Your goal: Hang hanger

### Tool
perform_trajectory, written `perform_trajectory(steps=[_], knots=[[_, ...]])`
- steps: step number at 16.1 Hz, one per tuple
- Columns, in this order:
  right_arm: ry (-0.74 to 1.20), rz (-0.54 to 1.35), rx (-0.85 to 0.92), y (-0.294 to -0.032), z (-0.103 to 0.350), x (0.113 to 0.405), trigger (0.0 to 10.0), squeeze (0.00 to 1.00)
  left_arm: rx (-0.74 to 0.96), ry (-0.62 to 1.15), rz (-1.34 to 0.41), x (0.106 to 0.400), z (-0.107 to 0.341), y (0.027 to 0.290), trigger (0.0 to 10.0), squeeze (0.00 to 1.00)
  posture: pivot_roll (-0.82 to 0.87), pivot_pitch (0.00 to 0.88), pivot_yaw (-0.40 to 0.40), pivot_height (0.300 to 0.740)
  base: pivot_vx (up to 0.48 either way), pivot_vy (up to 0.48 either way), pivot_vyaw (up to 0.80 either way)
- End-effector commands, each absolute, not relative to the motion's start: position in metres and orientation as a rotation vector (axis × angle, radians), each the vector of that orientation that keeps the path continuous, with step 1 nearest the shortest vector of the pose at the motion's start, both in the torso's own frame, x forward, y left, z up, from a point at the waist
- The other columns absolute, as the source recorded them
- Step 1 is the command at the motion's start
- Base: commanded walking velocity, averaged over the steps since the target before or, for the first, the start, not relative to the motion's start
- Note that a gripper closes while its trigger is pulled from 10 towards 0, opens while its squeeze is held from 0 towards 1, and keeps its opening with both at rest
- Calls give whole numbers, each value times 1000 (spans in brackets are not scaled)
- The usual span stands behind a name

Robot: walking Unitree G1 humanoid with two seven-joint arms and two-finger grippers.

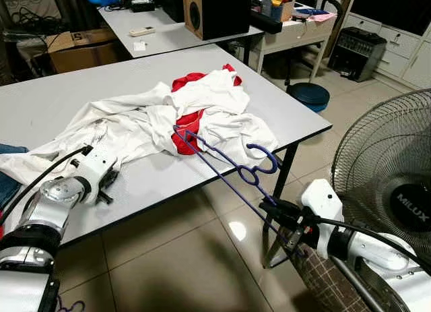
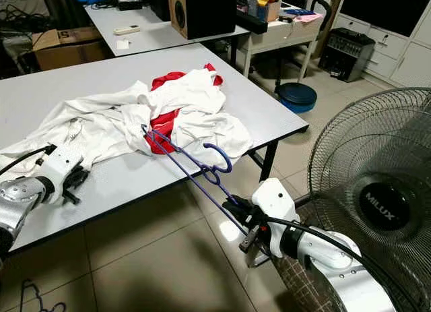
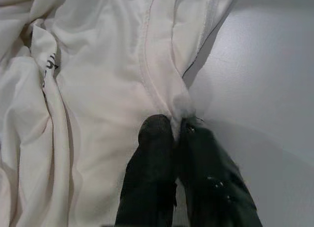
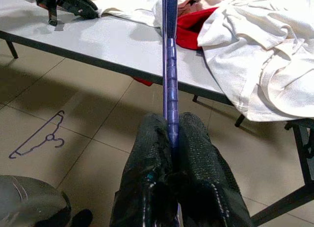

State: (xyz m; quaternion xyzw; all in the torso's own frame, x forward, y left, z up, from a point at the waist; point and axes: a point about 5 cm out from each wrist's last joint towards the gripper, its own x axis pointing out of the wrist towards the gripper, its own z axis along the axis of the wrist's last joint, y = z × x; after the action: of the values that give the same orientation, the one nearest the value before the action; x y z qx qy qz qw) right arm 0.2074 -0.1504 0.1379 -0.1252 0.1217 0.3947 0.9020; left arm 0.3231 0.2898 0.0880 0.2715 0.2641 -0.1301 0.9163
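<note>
A purple hanger (image 1: 229,167) slants from the table's near edge over the white shirt (image 1: 155,116), which lies crumpled with a red garment (image 1: 187,122) on the grey table (image 1: 60,100). My right gripper (image 1: 279,211) hangs below the table's edge, shut on the hanger's shoulder arm (image 4: 169,114). The hanger's far end is in plain view over the cloth. My left gripper (image 1: 106,184) rests on the table at the near left, shut on a fold of the white shirt (image 3: 176,109).
A large standing fan (image 1: 390,191) is close at the right of my right arm. A second purple hanger (image 4: 39,136) lies on the tiled floor. Beyond are another table (image 1: 168,36) with a speaker (image 1: 215,12), a cardboard box (image 1: 81,49) and a blue stool (image 1: 308,95).
</note>
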Motion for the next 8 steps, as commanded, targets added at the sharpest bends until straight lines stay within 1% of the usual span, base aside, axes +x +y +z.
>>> perform_trajectory(steps=[1,6,8], knots=[[236,818,-274,-151,142,211,10000,0,529,615,-251,318,77,292,0,0,-85,0,26,740,0,0,0],[233,811,-273,-151,142,212,10000,0,481,599,-285,321,77,285,0,0,-88,0,33,740,0,0,0],[231,808,-272,-151,142,212,10000,0,442,537,-290,325,88,284,0,0,-88,0,33,740,0,0,0]])
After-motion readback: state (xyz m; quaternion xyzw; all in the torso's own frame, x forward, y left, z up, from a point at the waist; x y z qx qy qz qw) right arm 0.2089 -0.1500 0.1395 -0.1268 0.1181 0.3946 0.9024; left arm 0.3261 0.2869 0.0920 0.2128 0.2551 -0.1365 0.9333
